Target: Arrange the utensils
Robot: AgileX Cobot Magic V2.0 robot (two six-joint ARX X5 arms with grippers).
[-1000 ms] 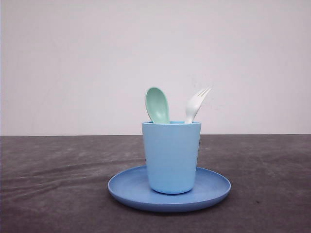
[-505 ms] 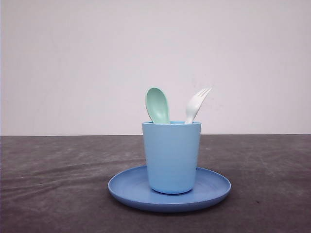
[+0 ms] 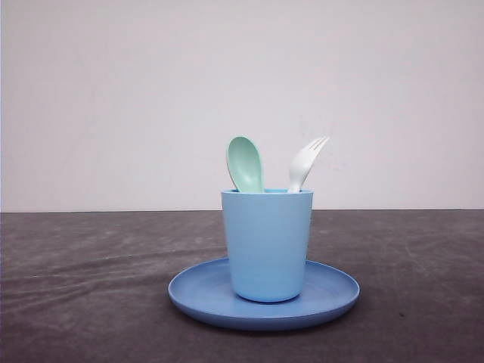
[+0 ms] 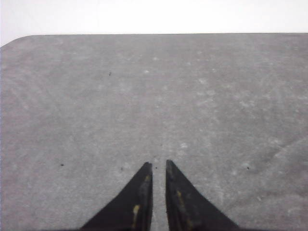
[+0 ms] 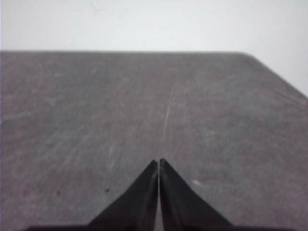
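Spoon (image 3: 244, 162) and fork (image 3: 305, 163) stand in the cup (image 3: 266, 243), so the robot should probably just hold off; left gripper (image 4: 159, 166) nearly closed, right gripper (image 5: 159, 162) pinched closed, both holding nothing.

Light blue cup (image 3: 266, 243) stands upright at the middle of a round blue plate (image 3: 333, 291) — plate flat on the dark grey counter (image 3: 83, 287). Plain white wall (image 3: 113, 98) behind, meeting the counter's far edge — counter surface scuffed, faint pale streaks.
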